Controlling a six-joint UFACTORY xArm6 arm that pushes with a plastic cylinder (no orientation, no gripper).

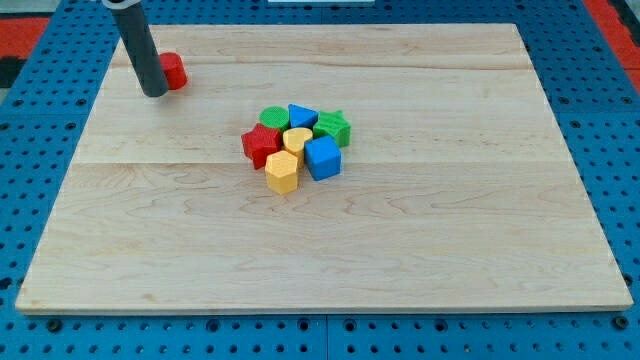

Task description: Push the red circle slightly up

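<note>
Resting near the far left corner of the bench (450, 240), my tip (154, 93) sits against the view's left side of the red circle (174, 71), the dark rod partly covering that block so only its right part shows. The rod rises from the tip toward the view's top and leaves the picture at the upper edge. This arm carries no pincer, so there is nothing to be apart, together or clamped; the rod's end alone meets the block.

Well apart from the red circle, around the middle of the bench, a tight cluster of seven blocks lies packed so that neighbours touch. At the cluster's far side stand a green block (271, 118), whose shape I cannot make out, a blue triangle (302, 116) and a green star (335, 127). On the cluster's left sits a red star (261, 144), with a yellow heart (297, 138) in the centre. Toward the near edge are a yellow hexagon (283, 171) and, just beside it on the view's right, a blue cube (323, 157)
</note>
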